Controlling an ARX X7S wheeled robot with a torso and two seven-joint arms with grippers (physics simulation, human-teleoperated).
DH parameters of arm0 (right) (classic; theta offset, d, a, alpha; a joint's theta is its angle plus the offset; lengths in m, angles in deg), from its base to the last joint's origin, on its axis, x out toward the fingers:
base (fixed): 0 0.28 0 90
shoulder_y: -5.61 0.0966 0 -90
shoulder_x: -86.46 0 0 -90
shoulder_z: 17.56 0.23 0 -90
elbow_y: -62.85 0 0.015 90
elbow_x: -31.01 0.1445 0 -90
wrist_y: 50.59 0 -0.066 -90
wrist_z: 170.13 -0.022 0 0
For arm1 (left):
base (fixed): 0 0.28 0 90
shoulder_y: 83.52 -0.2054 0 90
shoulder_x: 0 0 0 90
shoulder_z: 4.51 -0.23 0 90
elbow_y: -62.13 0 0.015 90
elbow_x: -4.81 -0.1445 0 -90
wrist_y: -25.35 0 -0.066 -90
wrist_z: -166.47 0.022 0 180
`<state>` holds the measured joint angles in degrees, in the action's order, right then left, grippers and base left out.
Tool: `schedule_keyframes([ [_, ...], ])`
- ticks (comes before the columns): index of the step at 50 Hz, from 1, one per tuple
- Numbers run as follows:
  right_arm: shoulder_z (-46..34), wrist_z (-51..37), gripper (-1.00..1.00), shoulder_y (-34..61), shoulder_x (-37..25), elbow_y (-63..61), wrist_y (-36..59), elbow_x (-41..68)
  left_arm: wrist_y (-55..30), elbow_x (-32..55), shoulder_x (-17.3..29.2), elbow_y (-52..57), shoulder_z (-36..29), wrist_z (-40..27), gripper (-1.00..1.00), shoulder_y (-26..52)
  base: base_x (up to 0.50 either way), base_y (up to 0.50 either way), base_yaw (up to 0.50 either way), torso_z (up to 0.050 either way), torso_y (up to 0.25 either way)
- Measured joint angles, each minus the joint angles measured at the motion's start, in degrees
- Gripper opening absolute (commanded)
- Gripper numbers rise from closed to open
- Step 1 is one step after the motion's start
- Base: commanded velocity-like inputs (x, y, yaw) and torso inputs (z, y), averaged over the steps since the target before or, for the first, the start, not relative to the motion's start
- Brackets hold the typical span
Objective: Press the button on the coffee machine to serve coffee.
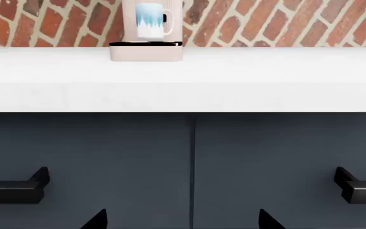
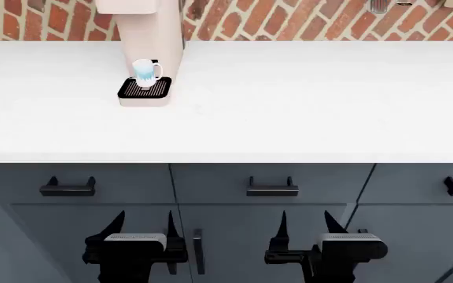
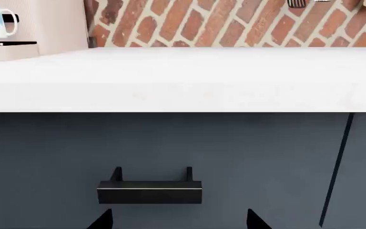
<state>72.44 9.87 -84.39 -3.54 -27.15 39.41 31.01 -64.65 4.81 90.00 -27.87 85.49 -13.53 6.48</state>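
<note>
Coffee machine (image 2: 151, 35) stands at upper left on the white surface (image 2: 305, 106), mug (image 2: 144, 73) ready on its drip tray (image 2: 144, 89). Both hands, left hand (image 2: 141, 227) and right hand (image 2: 305, 227), hang low, spread wide and empty, buttons unseen.

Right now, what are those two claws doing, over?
Left gripper and right gripper open, empty, below counter. Coffee machine untouched, mug on tray. Path clear.
</note>
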Motion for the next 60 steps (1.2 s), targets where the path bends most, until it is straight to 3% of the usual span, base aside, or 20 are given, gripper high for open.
schedule_keyframes([
  [13,-2.0,-1.74,1.0,0.06,-1.57,-0.17,0.37,0.96,-0.07,3.02,1.39,0.0,-1.56,-1.21,1.0,0.15,0.0,0.0,0.0,0.0,0.0],
  [43,-6.02,-5.16,1.0,0.42,-4.47,-0.36,1.63,1.98,0.42,6.38,4.39,-0.5,-5.04,-4.53,1.0,0.53,0.05,0.48,0.0,0.0,0.0],
  [60,-6.96,-6.42,1.0,0.36,-5.45,-0.44,0.93,3.72,-0.31,7.13,5.56,-0.5,-6.45,-6.22,1.0,0.81,0.02,0.05,0.0,0.0,0.0],
])
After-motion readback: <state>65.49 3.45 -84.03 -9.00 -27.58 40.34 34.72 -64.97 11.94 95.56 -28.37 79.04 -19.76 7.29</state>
